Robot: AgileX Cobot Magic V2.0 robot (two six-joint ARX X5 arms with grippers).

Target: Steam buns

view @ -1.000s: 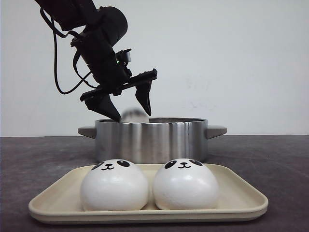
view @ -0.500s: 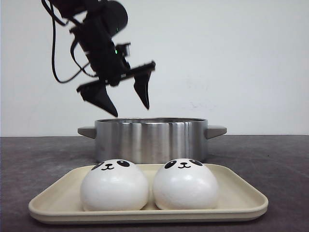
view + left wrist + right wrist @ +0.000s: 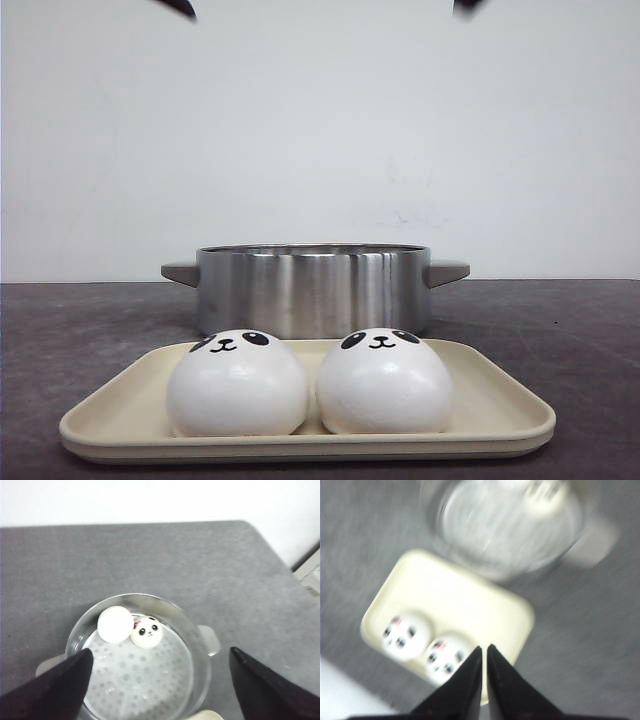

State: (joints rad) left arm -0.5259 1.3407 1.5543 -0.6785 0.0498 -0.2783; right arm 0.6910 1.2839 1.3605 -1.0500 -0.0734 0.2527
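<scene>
Two panda-faced buns (image 3: 237, 383) (image 3: 384, 381) sit side by side on a beige tray (image 3: 500, 400); the right wrist view shows them blurred (image 3: 402, 634) (image 3: 446, 657). Two more buns lie in the steel pot (image 3: 312, 288): one face-up (image 3: 147, 631), one showing only plain white (image 3: 115, 624). My left gripper (image 3: 160, 651) is wide open and empty, high above the pot. My right gripper (image 3: 484, 650) is shut and empty, high above the tray. In the front view only two dark tips show at the top edge (image 3: 180, 6) (image 3: 465, 6).
The pot (image 3: 200, 645) has a perforated steamer plate (image 3: 145, 680) inside and a handle on each side (image 3: 447, 270). It stands just behind the tray on a dark grey table (image 3: 560, 330). The table's far edge and right corner show in the left wrist view (image 3: 260, 535).
My left gripper, open above the pot's left side, has risen almost out of the front view. A blurred white shape at the pot's rim earlier is gone.
</scene>
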